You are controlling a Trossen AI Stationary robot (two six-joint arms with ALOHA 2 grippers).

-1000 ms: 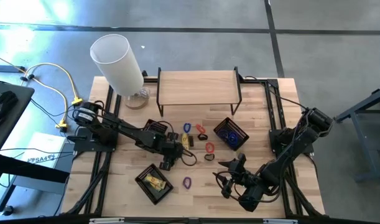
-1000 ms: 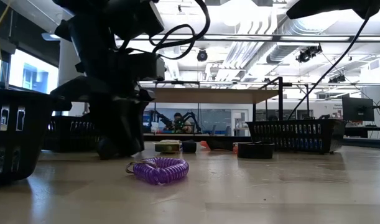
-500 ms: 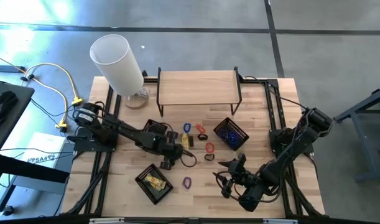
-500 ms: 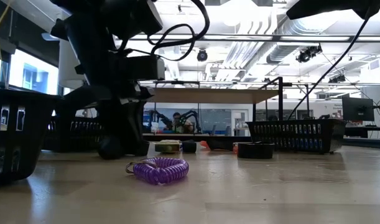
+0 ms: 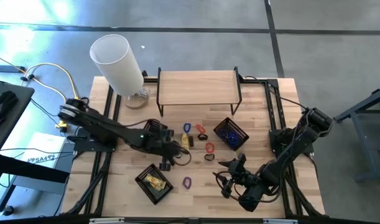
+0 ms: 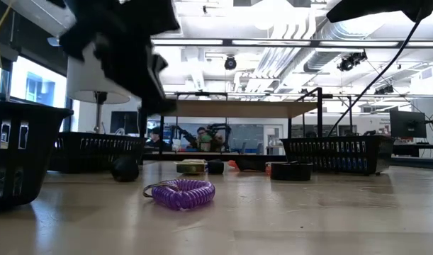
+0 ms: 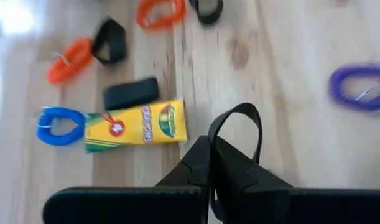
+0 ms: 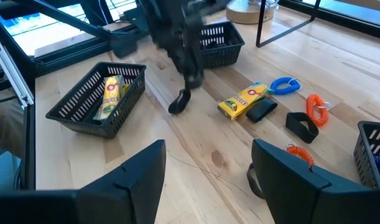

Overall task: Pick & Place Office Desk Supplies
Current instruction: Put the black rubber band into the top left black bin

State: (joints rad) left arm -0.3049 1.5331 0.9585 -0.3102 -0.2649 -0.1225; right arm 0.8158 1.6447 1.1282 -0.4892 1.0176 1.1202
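Pinched shut, the left gripper [image 7: 213, 163] has a black loop-shaped band [image 7: 237, 134] caught between its fingertips; in the right wrist view a black piece lies on the wood below the gripper [image 8: 191, 78], beside a black basket [image 8: 78, 107] holding a yellow packet [image 8: 111, 93]. From above, this gripper [image 5: 166, 160] sits near the middle of the table [image 5: 202, 190], just to the far right of that basket [image 5: 143, 186]. Close to the held band lie a yellow crayon packet [image 7: 136, 126], a small black clip-like piece [image 7: 131, 93], a blue coil band [image 7: 58, 124], two orange coil bands [image 7: 69, 59] and another black loop [image 7: 109, 40], with a purple coil band [image 7: 357, 86] off to one side; the low view shows the purple coil [image 6: 179, 192] flat on the near part of the table. Farther right stands a second basket [image 5: 237, 140] with blue items inside, and a third basket [image 5: 155, 126] sits under the left arm. The right gripper [image 8: 207, 163] waits at the near right of the table, fingers partly open and holding nothing. At the far edge are a wooden shelf [image 5: 198, 87] and a big white cylinder [image 5: 117, 63].
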